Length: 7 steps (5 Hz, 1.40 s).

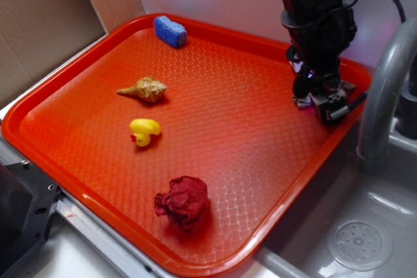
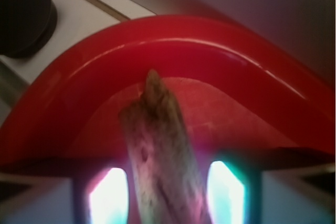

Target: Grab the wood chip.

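In the wrist view the wood chip (image 2: pixel 160 145), a rough grey-brown strip with a jagged tip, runs up from the bottom edge between my two glowing fingers (image 2: pixel 109 198). It fills the gap between them, and its tip points at the curved corner of the red tray (image 2: pixel 173 30). My gripper (image 2: pixel 167 195) is shut on it. In the exterior view the gripper (image 1: pixel 319 99) hangs low over the tray's far right corner, and the black arm hides the chip there.
On the tray (image 1: pixel 78 187) lie a blue sponge (image 1: pixel 170 30) at the back, a tan spiral seashell (image 1: pixel 146 88), a yellow duck (image 1: pixel 144 131) and a crumpled dark red cloth (image 1: pixel 183 202) near the front. A grey faucet (image 1: pixel 384 89) and sink stand just right of the tray.
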### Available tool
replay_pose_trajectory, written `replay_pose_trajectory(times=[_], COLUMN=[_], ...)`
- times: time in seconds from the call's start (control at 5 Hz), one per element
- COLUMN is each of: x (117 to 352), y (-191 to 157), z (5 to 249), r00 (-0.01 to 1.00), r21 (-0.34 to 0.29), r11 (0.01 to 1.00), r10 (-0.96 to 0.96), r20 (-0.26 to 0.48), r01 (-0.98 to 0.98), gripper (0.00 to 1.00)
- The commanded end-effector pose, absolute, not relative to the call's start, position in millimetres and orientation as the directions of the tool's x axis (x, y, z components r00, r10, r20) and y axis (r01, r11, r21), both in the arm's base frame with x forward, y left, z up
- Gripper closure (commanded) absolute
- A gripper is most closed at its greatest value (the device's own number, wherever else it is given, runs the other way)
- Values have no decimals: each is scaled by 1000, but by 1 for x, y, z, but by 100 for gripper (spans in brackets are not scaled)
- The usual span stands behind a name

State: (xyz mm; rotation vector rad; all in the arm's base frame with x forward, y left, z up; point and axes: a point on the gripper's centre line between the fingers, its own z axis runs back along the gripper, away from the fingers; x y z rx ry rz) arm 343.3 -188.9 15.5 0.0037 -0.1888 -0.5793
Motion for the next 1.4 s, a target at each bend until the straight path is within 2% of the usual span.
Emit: replay_pose_trajectory(times=[0.0, 0.2, 0.4, 0.6, 0.8, 1.0, 1.2], x=[330, 308, 270, 250, 242, 246, 254], y=[-176, -135, -94, -72, -53, -59, -66], z=[28, 62, 102, 139, 188, 210, 200], r00=[876, 915, 948, 968, 974, 977, 982], r21=[15, -65, -81, -106, -204, -197, -119], r11=[887, 921, 953, 973, 975, 980, 992], r10=[-459, -371, -277, -187, -37, 49, 57], r20=[151, 158, 155, 166, 225, 206, 183], r01=[462, 385, 291, 206, 84, -8, -36], gripper=[100, 100, 100, 100, 100, 100, 100])
